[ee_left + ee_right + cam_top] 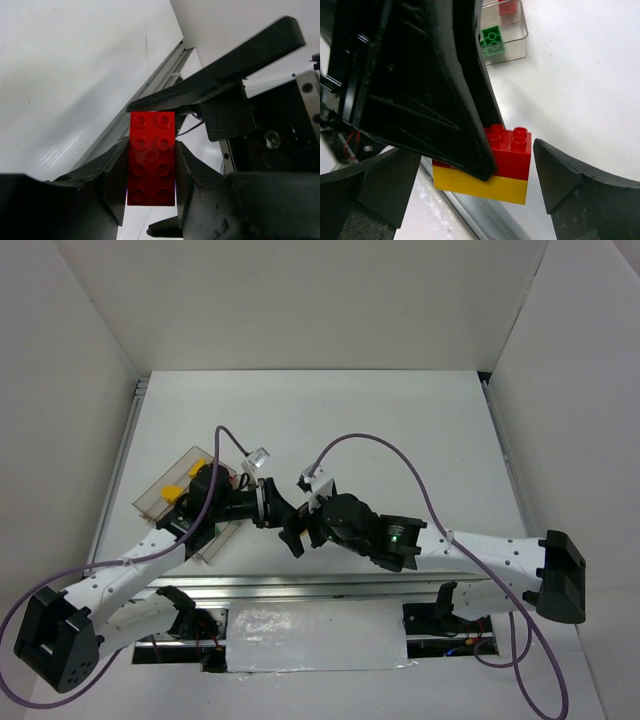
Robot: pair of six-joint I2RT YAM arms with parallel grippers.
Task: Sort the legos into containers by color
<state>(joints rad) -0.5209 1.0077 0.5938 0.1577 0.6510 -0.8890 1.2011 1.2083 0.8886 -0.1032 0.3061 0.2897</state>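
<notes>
Where the two arms meet, just inside the near rail of the table, I log:

- Left gripper: clamped on the red brick, fingers against both long sides.
- Right gripper: spread wide. Its 3 o'clock finger is just clear of the brick, and its 9 o'clock side is masked by the left arm's finger.
- Yellow brick: joined beneath the red one. It does not rest on the table.
- Tray: at 9 o'clock of the grippers, partly under the left arm, near the left wall.
- Tray contents: green brick, yellow piece, and a second red piece cut by the frame edge.
- Room: open tabletop runs toward 12 and 2 o'clock.
</notes>
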